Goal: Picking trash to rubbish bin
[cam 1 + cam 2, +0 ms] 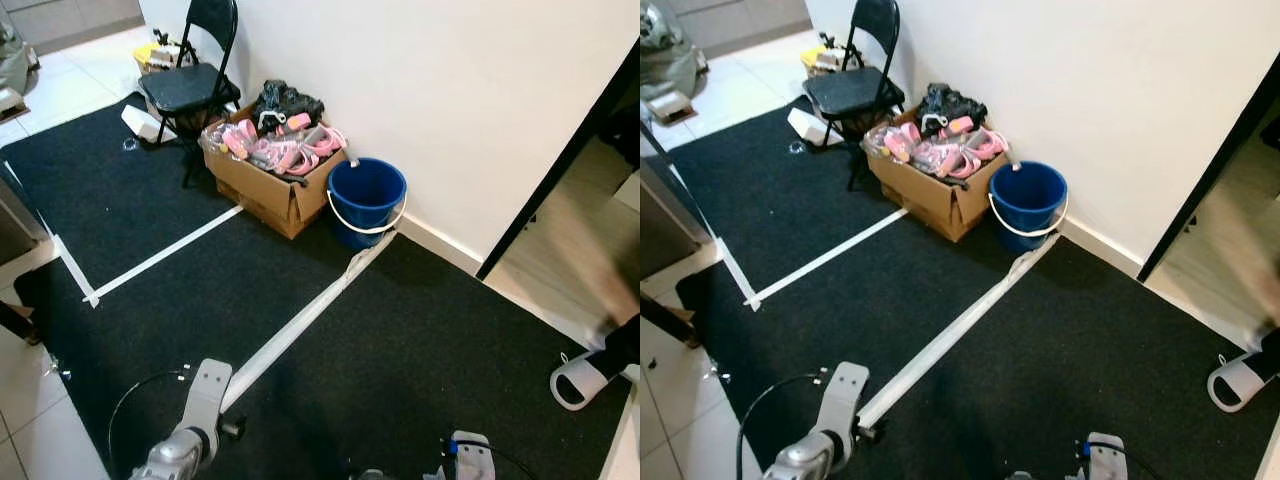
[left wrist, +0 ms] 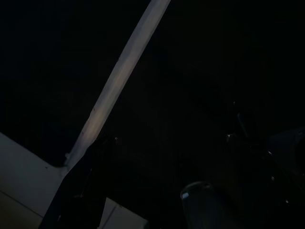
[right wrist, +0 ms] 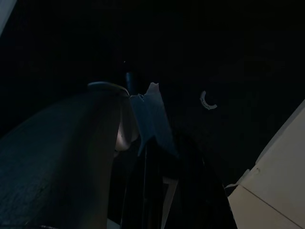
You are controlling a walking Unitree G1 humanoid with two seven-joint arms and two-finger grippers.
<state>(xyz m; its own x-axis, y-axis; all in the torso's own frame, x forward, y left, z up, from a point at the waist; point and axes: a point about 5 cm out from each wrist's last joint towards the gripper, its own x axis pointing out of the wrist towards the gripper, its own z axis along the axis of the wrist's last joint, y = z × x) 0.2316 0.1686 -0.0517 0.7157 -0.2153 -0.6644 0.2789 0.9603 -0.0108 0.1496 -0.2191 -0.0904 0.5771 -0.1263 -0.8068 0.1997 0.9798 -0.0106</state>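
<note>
A blue bucket with a white handle stands against the white wall, beside a cardboard box. It is well ahead of me across the black carpet. My left arm hangs low over the carpet near a white tape line. My right arm hangs at the lower edge of the left eye view. In the dark right wrist view, a pale bluish scrap sticks out from the tip of my right gripper, which appears shut on it.
The cardboard box holds pink items, with a black folding chair behind it. White tape lines cross the carpet. A person's foot in a white slipper stands at the right by a doorway. Tiled floor lies at the left.
</note>
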